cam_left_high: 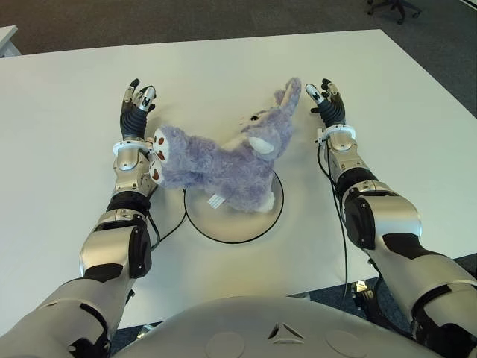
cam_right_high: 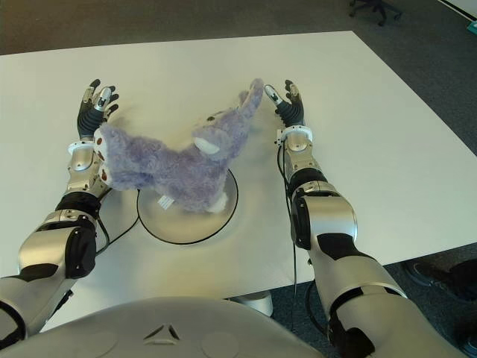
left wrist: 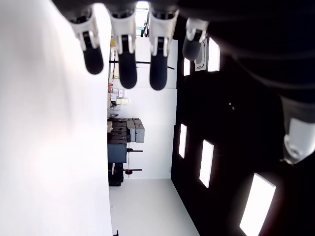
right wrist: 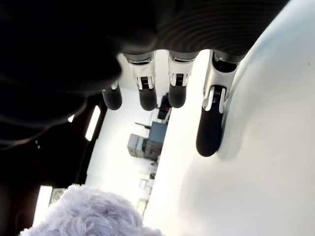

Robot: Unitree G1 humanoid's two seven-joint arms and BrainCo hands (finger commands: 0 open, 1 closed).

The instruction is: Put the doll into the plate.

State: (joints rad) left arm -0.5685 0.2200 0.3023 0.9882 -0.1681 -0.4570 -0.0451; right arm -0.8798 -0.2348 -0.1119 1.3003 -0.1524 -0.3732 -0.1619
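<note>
A purple plush doll (cam_left_high: 223, 156) lies on its side over the white plate (cam_left_high: 257, 220) with a black rim; its body covers the plate's far half. The feet stick out to the left and one long ear points up to the right. My left hand (cam_left_high: 137, 101) is open on the table just beyond the doll's feet, fingers spread and holding nothing. My right hand (cam_left_high: 326, 95) is open beside the raised ear, a little apart from it. In the right wrist view a tuft of the doll's fur (right wrist: 93, 211) shows below the straight fingers (right wrist: 209, 130).
The white table (cam_left_high: 223, 67) stretches wide around both hands. Black cables (cam_left_high: 328, 168) run along each forearm onto the table. Dark carpet and an office chair base (cam_left_high: 395, 7) lie beyond the far edge.
</note>
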